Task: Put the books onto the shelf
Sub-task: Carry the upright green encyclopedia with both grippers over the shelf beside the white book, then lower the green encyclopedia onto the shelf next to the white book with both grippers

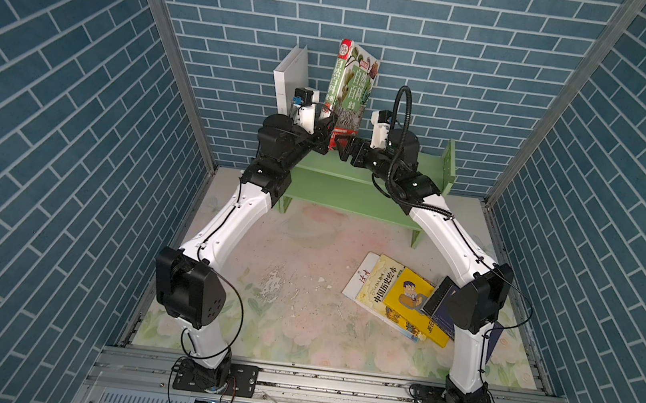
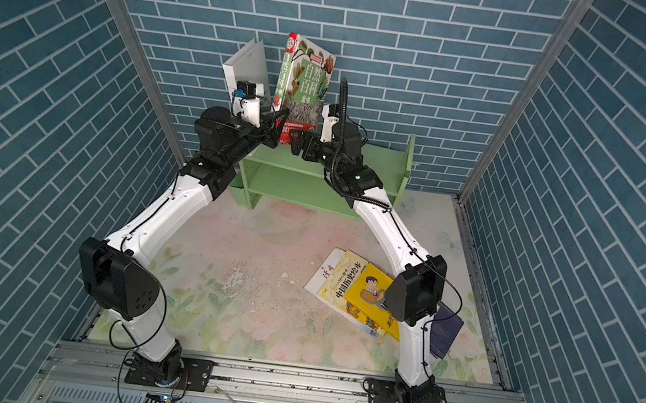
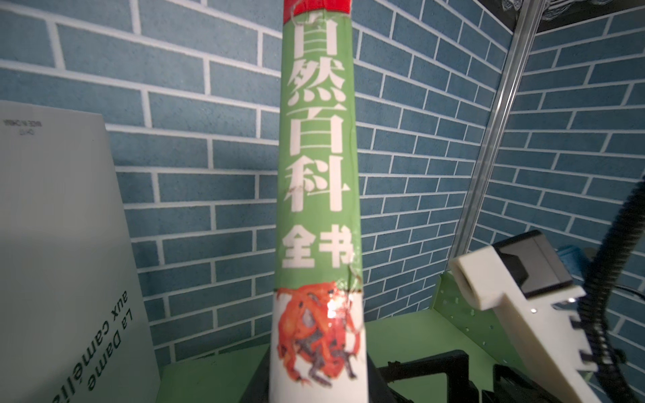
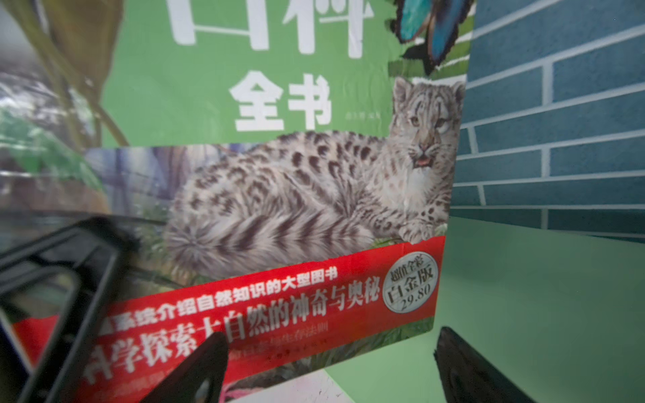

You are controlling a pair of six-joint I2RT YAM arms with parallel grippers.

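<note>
The green-and-red nature encyclopedia (image 1: 354,85) (image 2: 305,79) is held tilted just above the top tier of the light green shelf (image 1: 336,179) (image 2: 287,169). My left gripper (image 1: 327,134) (image 3: 316,383) is shut on the lower end of its spine (image 3: 319,157). My right gripper (image 1: 346,151) (image 4: 331,352) hangs open low in front of its cover (image 4: 279,174), nothing between the fingers. A plain white book (image 1: 290,77) (image 3: 62,244) leans on the shelf's left end. On the table lies a pile of books: thin white (image 1: 360,276), pale yellow (image 1: 380,285), bright yellow cartoon-man (image 1: 411,301), black (image 1: 439,296), navy (image 2: 445,330).
The blue brick wall (image 1: 417,34) rises right behind the shelf. The shelf's perforated right side panel (image 1: 449,163) stands up past the right arm. My right arm's elbow (image 1: 477,297) hangs over the pile. The floral table mat (image 1: 285,256) shows between the arms.
</note>
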